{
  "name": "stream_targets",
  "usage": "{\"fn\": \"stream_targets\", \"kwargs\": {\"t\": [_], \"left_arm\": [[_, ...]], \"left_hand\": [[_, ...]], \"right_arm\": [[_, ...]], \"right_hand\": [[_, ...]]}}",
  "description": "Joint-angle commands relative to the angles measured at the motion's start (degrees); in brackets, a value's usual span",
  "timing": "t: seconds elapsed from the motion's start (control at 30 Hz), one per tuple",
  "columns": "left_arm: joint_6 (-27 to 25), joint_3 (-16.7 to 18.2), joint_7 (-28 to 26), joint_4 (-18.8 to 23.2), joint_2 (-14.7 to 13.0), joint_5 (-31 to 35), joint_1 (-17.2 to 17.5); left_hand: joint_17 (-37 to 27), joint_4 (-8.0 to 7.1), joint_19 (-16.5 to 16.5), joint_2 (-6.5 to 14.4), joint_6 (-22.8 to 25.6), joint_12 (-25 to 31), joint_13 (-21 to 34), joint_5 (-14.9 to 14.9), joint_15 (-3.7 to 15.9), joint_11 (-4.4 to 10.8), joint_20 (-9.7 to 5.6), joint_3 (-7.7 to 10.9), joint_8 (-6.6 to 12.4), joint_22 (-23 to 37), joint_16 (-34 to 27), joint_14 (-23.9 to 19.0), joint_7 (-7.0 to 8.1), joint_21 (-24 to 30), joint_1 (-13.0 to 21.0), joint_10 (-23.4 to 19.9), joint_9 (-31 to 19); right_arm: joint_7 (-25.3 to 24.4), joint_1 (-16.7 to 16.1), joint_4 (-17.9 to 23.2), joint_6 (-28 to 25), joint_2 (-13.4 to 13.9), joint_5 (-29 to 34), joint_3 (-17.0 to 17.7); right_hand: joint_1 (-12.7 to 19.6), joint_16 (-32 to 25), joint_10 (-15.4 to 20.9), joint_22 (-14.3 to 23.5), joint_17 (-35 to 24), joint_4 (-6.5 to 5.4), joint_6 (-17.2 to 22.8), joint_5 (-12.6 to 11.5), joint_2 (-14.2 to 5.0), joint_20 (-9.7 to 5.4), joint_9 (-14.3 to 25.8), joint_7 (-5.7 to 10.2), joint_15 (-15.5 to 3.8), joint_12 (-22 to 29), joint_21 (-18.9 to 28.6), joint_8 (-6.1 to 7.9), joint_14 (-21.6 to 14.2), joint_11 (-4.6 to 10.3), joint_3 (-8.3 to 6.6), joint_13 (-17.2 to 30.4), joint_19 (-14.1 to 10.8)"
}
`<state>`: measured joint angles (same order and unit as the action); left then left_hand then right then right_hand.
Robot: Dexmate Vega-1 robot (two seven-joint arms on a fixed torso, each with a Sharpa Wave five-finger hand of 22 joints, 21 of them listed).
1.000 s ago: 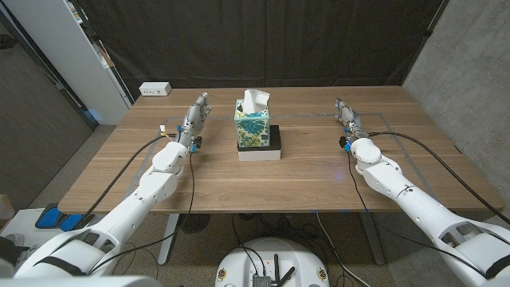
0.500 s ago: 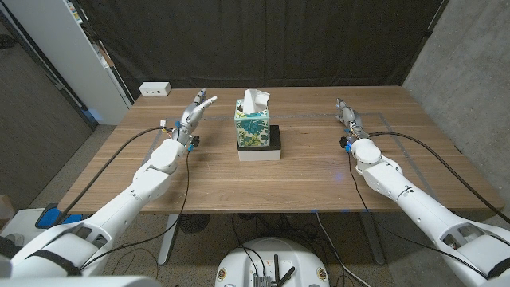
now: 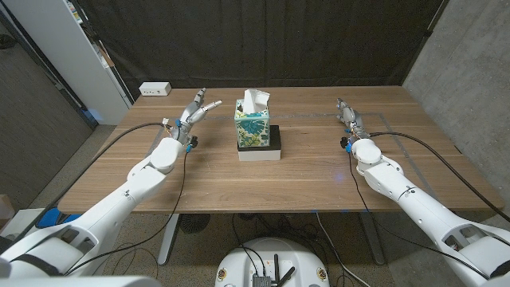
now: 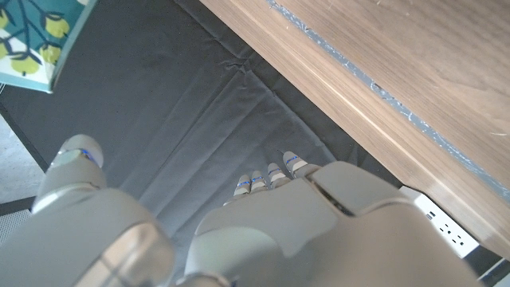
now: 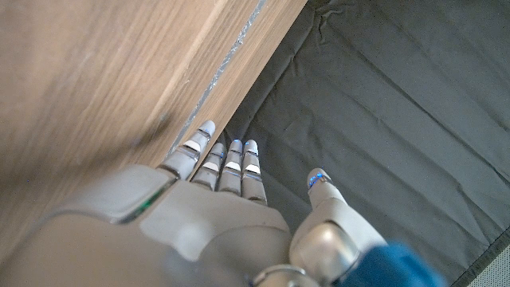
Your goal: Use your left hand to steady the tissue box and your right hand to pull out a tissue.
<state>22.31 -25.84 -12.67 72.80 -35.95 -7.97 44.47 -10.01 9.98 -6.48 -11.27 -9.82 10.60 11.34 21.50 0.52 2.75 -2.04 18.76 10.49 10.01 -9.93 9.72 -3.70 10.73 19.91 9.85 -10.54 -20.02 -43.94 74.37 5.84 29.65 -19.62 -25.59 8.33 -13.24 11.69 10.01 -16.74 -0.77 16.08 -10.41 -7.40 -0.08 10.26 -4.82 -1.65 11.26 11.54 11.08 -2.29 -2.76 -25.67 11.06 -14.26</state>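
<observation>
Approach phase — both hands empty, tissue box untouched.

Head view: the tissue box [image 3: 253,126] stands on a black-and-white base [image 3: 260,149] at mid-counter [image 3: 319,171], a tissue [image 3: 256,100] protruding on top. The left hand [image 3: 196,111] is raised beside it, apart, fingers spread; the right hand [image 3: 346,112] waits well apart. Left wrist view: a box corner [image 4: 36,40] shows past the fingers [image 4: 271,177] (extended, empty). Right wrist view: fingers [image 5: 227,163] together, thumb apart. Advice — seat the left palm against the box's side before pinching the tissue.

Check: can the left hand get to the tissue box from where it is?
Probably yes. The left hand is open beside the tissue box, apart from it, and only bare table lies between them. The box stands on a black-and-white base, so contact would be raised.
</observation>
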Motion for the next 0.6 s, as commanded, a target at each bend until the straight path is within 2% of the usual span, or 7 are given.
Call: {"fn": "stream_targets", "kwargs": {"t": [0.03,0.6], "left_arm": [[-0.12,-0.22,-0.72,1.51,-0.67,0.77,0.86],[-0.35,0.86,-1.15,5.55,-1.68,-0.24,4.66]], "left_hand": [[-0.13,-0.07,-0.11,0.15,-25.82,0.41,0.13,0.54,-0.21,-0.27,-1.54,-0.57,0.5,0.13,-0.25,14.23,0.26,0.11,0.66,18.17,-0.18],[-0.13,-0.33,-0.08,0.16,-25.55,0.62,0.15,1.37,-0.18,-0.34,-1.61,-2.07,0.77,0.16,-0.35,14.24,0.45,0.22,0.82,18.12,-0.18]], "right_arm": [[-0.13,0.28,-0.09,-0.11,-0.09,0.4,-0.21],[-0.82,0.49,0.01,-0.16,-0.43,0.88,-0.31]], "right_hand": [[0.21,-0.41,0.6,0.15,0.02,0.4,0.39,-0.2,-1.47,0.14,0.17,-0.01,0.09,0.53,0.21,0.15,-0.2,-0.02,-0.09,0.19,-0.23],[0.28,-0.31,0.54,0.15,0.2,0.62,0.45,-0.18,-1.48,0.21,0.17,-0.05,0.21,0.45,0.18,0.1,-0.18,-0.04,-0.08,0.19,-0.22]]}}
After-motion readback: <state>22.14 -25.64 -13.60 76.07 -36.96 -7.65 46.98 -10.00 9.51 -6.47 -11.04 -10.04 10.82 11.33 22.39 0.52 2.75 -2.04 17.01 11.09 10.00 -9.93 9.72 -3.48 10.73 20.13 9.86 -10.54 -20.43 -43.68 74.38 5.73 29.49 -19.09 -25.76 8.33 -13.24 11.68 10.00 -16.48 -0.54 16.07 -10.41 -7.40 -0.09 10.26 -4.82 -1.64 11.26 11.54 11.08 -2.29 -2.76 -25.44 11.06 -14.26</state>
